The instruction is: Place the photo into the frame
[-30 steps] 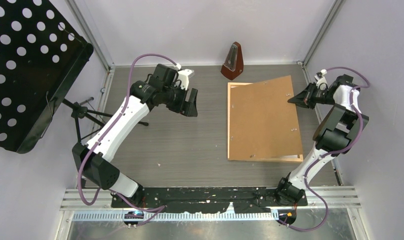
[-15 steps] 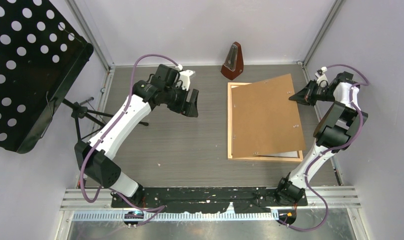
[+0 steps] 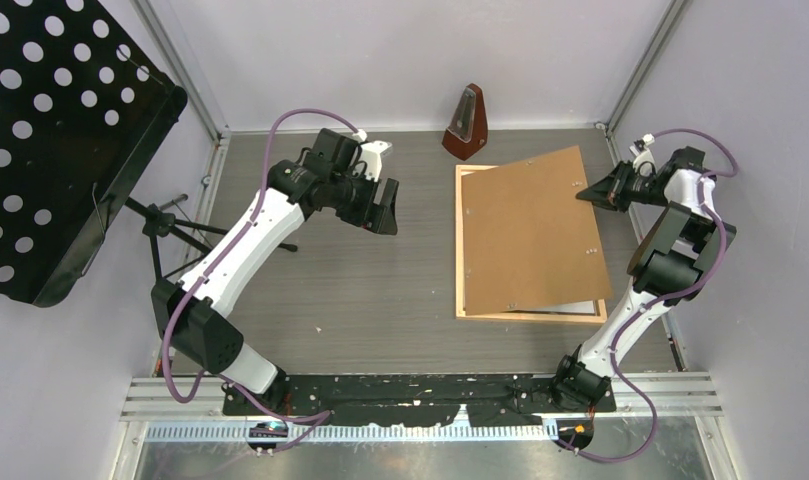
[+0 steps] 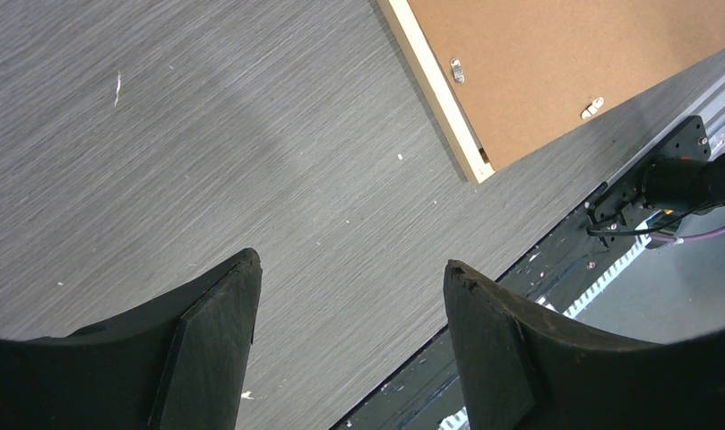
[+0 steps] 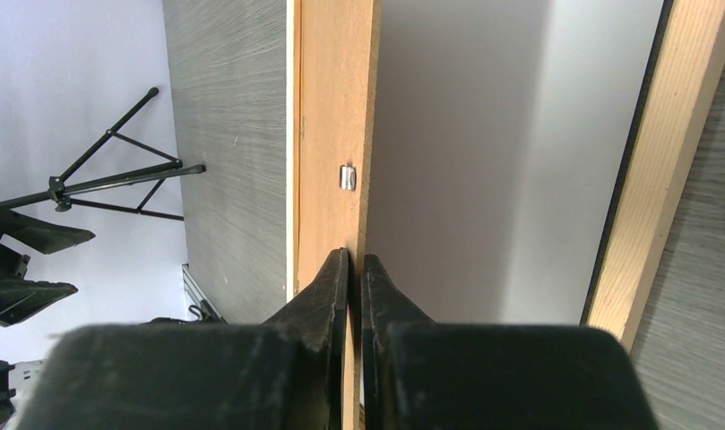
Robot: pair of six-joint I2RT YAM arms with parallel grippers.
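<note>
Pinching backing board (image 3: 535,230) edge: right gripper (image 5: 356,260) | left gripper (image 4: 351,262) wide, empty | risk: thin pinch may slip, board jolts frame (image 3: 461,250)

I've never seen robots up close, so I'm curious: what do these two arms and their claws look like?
The left arm and right arm are alike: white shells, black joints, a purple cable looped along each. The left gripper and right gripper each have two black, tapering fingers.
</note>
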